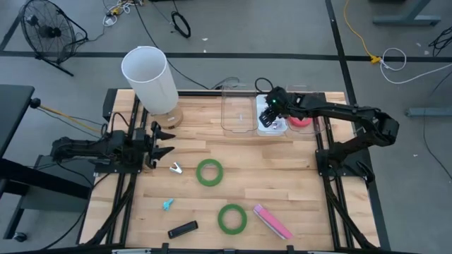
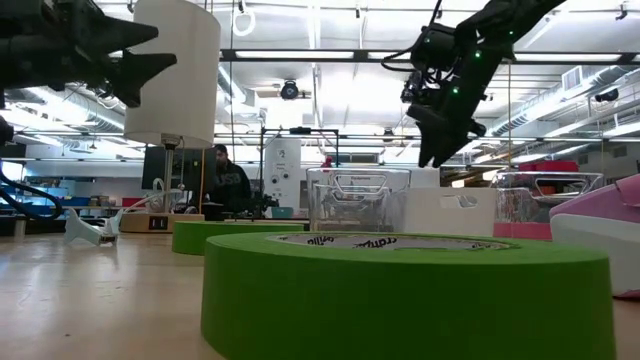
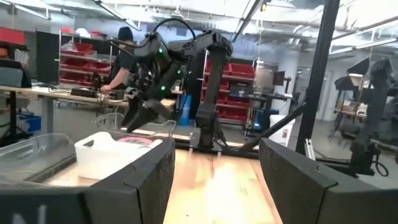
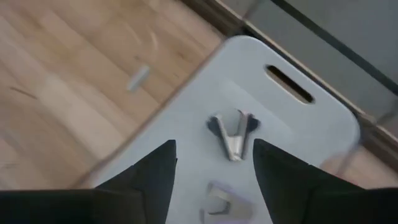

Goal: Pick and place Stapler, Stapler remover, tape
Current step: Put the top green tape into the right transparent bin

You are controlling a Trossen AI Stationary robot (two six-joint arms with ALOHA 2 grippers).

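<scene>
My right gripper (image 1: 267,118) hangs open over a white tray (image 4: 311,134) at the table's far edge, pointing steeply down. A dark-handled stapler remover (image 4: 233,134) lies on the tray floor below the fingers, untouched. Two green tape rolls (image 1: 210,172) (image 1: 232,219) lie flat on the wood. A red roll (image 1: 299,121) sits in a clear bin beside the tray. A pink stapler (image 1: 272,221), a black stapler (image 1: 182,229), a teal remover (image 1: 168,204) and a pale one (image 1: 175,168) lie on the table. My left gripper (image 1: 167,141) waits open at the table's left.
A white cylinder lamp (image 1: 150,77) stands at the far left corner. A clear open bin (image 1: 239,111) stands left of the white tray. A second small thing (image 4: 217,199) lies in the tray near my right fingers. A person (image 2: 228,185) is in the room behind.
</scene>
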